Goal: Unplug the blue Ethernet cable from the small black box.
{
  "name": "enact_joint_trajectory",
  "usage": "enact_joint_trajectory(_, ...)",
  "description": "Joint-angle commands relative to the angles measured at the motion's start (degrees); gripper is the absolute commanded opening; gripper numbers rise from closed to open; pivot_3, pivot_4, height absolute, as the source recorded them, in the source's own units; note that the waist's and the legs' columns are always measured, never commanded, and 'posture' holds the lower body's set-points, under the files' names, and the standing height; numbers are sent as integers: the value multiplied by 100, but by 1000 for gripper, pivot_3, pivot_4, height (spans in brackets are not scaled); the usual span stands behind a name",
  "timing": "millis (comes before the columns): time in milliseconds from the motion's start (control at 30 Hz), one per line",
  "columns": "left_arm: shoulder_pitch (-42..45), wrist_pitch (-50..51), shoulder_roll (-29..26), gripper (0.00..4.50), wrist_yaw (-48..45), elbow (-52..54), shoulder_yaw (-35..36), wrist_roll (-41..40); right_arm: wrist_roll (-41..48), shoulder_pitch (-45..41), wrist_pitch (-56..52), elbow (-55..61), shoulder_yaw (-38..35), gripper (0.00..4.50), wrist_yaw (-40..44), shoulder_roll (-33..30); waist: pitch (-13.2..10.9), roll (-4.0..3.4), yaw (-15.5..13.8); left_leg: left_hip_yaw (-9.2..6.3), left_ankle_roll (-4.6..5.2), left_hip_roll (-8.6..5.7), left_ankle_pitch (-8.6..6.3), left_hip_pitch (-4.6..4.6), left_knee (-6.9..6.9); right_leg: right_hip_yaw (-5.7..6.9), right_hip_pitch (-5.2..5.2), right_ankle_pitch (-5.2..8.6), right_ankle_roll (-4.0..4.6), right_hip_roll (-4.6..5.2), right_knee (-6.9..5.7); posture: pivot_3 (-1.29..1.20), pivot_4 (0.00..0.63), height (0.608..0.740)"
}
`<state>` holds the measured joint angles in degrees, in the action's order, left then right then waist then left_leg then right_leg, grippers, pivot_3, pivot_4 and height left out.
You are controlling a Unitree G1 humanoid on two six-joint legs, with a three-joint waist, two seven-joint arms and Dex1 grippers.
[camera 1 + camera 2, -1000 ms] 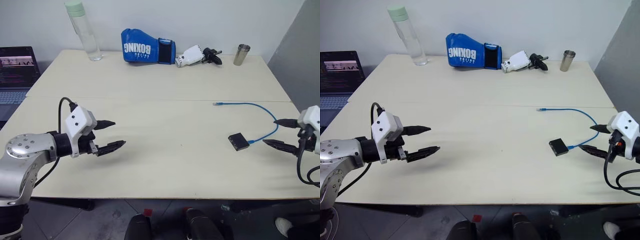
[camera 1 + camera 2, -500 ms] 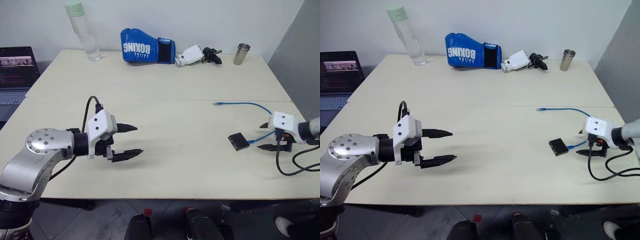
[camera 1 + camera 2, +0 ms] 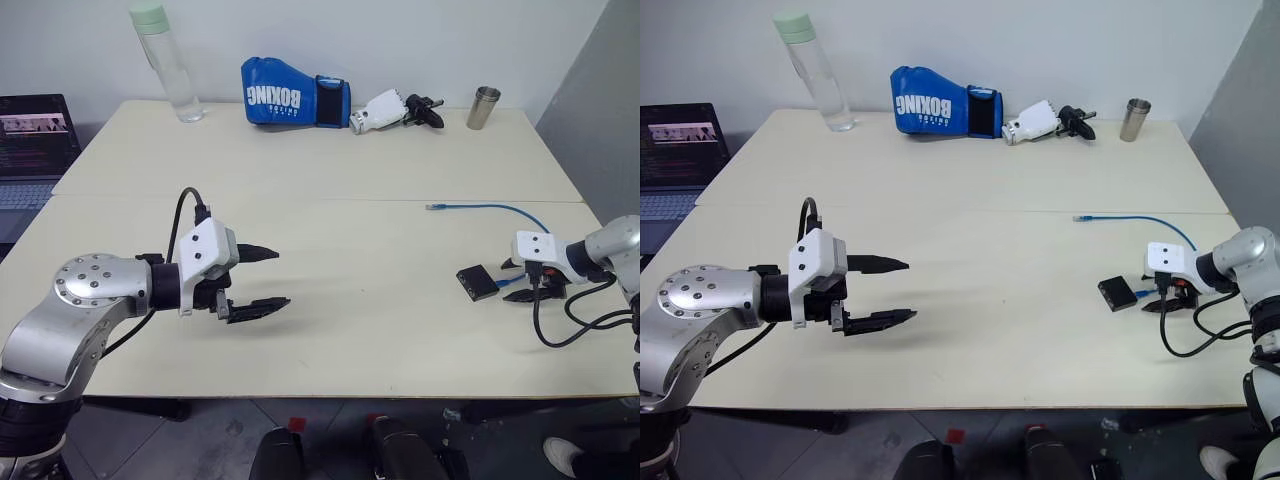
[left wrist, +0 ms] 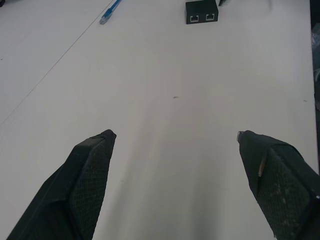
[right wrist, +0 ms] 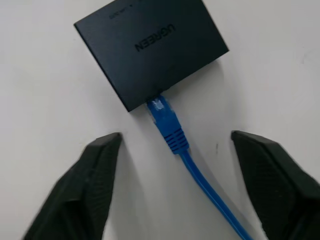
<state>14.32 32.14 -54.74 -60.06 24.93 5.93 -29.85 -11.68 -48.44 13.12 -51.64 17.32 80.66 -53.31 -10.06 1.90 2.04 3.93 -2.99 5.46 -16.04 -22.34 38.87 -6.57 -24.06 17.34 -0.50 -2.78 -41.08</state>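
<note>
the right gripper (image 5: 170, 145) hangs over the plug end of the blue ethernet cable (image 5: 172, 137), its two black, finely ribbed wedge fingers (image 5: 95, 175) spread apart on either side of the cord, gripping nothing; the left gripper (image 3: 262, 278) hovers above the table (image 3: 350, 250) well away on the left, its tapered fingers also wide apart and empty; the small black box (image 5: 150, 45) is a flat, matte rectangle with printed lettering on its lid, lying near the table's right edge; the cable's moulded blue boot and clear plug sit in a port in one narrow side, and the thin cord arcs away to a free plug (image 3: 433, 207) lying on the pale, smooth tabletop; along the far edge stand a clear bottle (image 3: 170, 65), a glossy blue boxing glove (image 3: 290, 92), a spare gripper (image 3: 395, 108) and a metal cup (image 3: 483, 108); a laptop (image 3: 35, 130) sits off the left side.
</note>
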Motion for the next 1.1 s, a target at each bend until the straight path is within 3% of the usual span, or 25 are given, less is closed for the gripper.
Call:
enact_joint_trajectory(33, 140, -99, 1, 4183, 13, 122, 0, 25, -151, -110, 60, -129, 79, 2387, 241, -57, 0, 0, -1, 0, -1, 0, 0, 0, 0, 0, 0, 0, 0, 0, 0, 0, 150, 740)
enact_joint_trajectory(367, 216, -118, 4, 4183, -28, 33, -45, 6, 165, 309, -59, 586, -113, 100, 541, -69, 1, 1, -3, 3, 0, 1, 0, 6, 3, -1, 3, -1, -1, 0, -2, 0, 150, 740)
enact_joint_trajectory(633, 259, 8, 155, 4183, 76, -181, 32, -103, 557, 829, -111, 1958, -544, 43, 187, -156, 0, -1, -1, 2, 0, 2, 0, 7, 0, -3, 1, -1, -1, -1, -6, 0, 150, 740)
enact_joint_trajectory(900, 518, 502, 734, 4183, 556, -664, 232, -524, 486, 940, 205, 3533, -883, 43, -1387, 451, 0, -2, 18, -7, 2, 1, -1, 1, 2, 0, 0, -1, -2, -2, -12, 0, 150, 740)
enact_joint_trajectory(1100, 684, 1536, 1144, 4183, 805, -719, 488, -1568, -214, 798, 962, 3957, -658, 43, -2495, 882, 0, -1, 2, -15, -7, -1, 4, -11, 3, 10, -4, -1, -2, 0, -11, 0, 150, 740)
